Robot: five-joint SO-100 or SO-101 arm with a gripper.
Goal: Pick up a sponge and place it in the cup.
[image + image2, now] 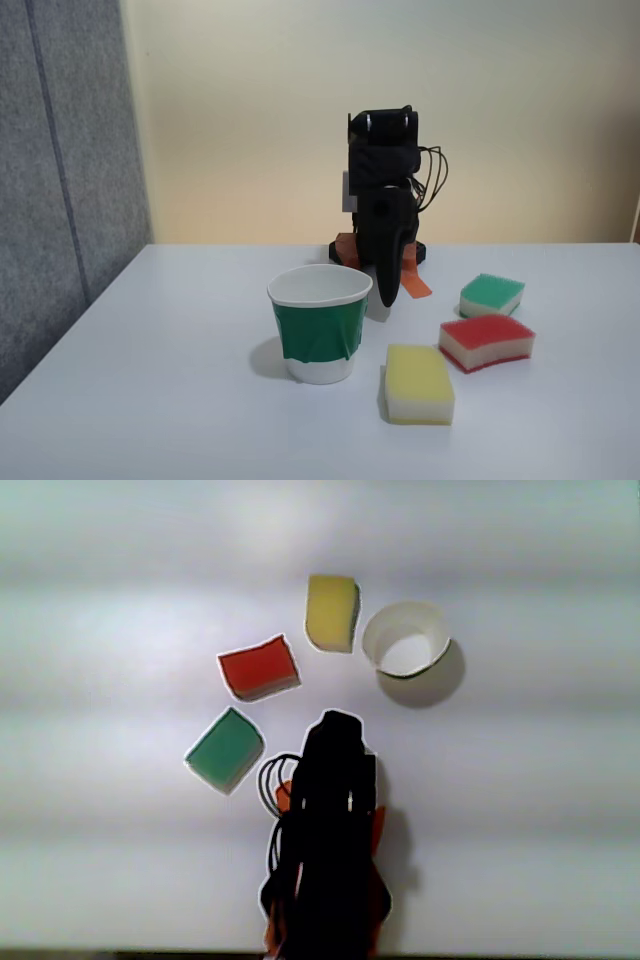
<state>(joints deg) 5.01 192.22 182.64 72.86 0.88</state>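
While the arm sits folded up at the back of the surface (150,400), nothing's been picked up yet, so I'd say we're at the very start. Going left to right in the fixed view, with the cup (319,325) as my landmark: the cup is furthest left, the tool (386,292) hangs pointing down just behind and right of it, the yellow sponge (419,384) lies right of the cup and nearer the camera, then the sponge (487,342) with the red top lies further right again, and the green sponge (492,294) is behind that one. Can't tell if the tool's fingers are apart or together, it's just a dark blob. In the other view the sponge (259,667) lies ahead and left of the tool (337,728), long axis roughly crosswise to the arm and a bit tilted, so my guess is it needs a swing toward that side.
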